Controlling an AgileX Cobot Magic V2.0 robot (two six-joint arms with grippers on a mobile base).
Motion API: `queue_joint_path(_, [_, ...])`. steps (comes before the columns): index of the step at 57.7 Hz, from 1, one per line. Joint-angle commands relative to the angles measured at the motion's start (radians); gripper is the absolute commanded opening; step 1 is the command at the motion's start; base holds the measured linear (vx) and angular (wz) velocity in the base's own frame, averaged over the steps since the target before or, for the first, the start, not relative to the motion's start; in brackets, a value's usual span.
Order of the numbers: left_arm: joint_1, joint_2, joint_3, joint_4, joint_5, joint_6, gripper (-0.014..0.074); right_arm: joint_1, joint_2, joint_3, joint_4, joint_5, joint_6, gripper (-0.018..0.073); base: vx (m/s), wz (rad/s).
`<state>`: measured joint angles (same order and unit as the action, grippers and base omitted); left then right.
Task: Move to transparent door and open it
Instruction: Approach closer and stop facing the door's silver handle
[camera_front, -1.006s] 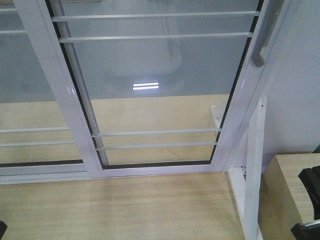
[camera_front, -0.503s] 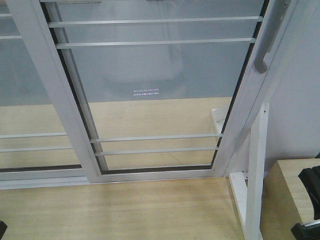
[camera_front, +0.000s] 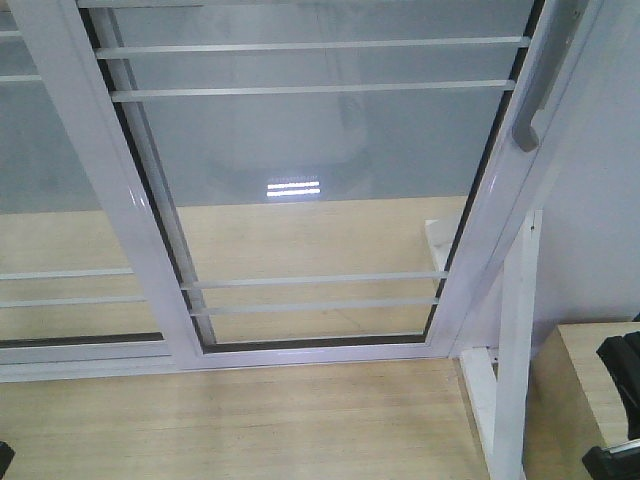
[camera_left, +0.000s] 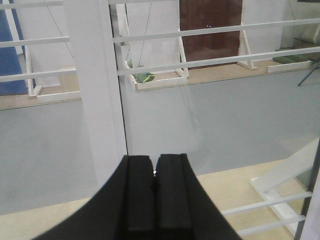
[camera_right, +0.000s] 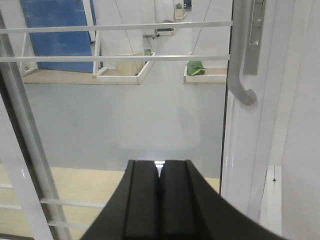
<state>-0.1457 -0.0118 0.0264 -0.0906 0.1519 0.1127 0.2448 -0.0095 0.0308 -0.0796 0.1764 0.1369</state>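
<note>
I read the transparent door (camera_front: 320, 170) as directly ahead in the front view, with its bottom rail meeting the wood floor (camera_front: 250, 420). Its curved silver-grey handle (camera_front: 538, 90) sits on the right stile, at upper right. Left gripper (camera_left: 154, 167): jaws pressed together, nothing held, facing a white frame stile (camera_left: 97, 100). Right gripper (camera_right: 159, 170): jaws together, empty, below and left of the handle, apart from it.

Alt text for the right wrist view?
The right gripper, fingers shut on nothing, faces the transparent door; its curved silver handle sits up and to the right, untouched. Grey floor and a blue panel show through the glass.
</note>
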Motion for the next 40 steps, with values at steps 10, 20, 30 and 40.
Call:
queue_joint_path(10, [-0.004, -0.012, 0.031, -0.006, -0.084, -0.005, -0.0006, -0.006, -0.014, 0.013, -0.004, -0.084, -0.010, 0.0000, 0.06, 0.02])
queue_joint_path(20, [-0.004, -0.012, 0.031, -0.006, -0.084, -0.005, -0.0006, -0.006, -0.014, 0.013, -0.004, -0.084, -0.010, 0.0000, 0.06, 0.02])
queue_joint_path(30, [-0.004, -0.012, 0.031, -0.006, -0.084, -0.005, -0.0006, 0.004, 0.001, 0.012, -0.005, -0.074, -0.010, 0.0000, 0.01, 0.03])
queue_joint_path(40, [-0.004, -0.012, 0.031, -0.006, -0.084, -0.005, -0.0006, 0.003, 0.001, 0.012, -0.005, -0.074, -0.010, 0.0000, -0.01, -0.02])
